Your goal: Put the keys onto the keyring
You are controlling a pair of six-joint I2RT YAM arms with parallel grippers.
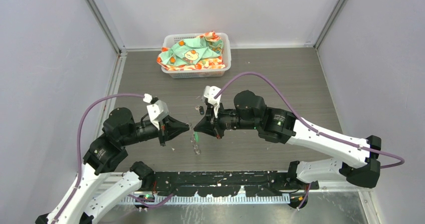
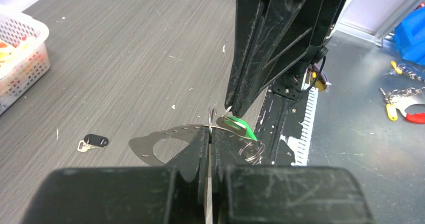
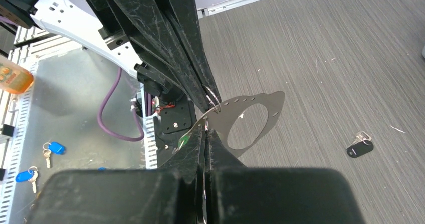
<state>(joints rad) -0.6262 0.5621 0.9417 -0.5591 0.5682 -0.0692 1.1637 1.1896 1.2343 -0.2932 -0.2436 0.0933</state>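
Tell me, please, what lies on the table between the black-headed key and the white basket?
Only bare table lies between the black-headed key and the white basket; the left wrist view shows this best.

This is a robotics lab test cell. A grey wood-grain tabletop (image 1: 280, 73) is boxed in by plain pale walls (image 1: 45, 58) and aluminium corner posts (image 1: 100, 17) across the top of the overhead view. Along the bottom edge, the left arm (image 1: 100, 154) and right arm (image 1: 326, 139) are bolted to a black rail (image 1: 220, 179) beside a slotted cable duct (image 1: 220, 200).
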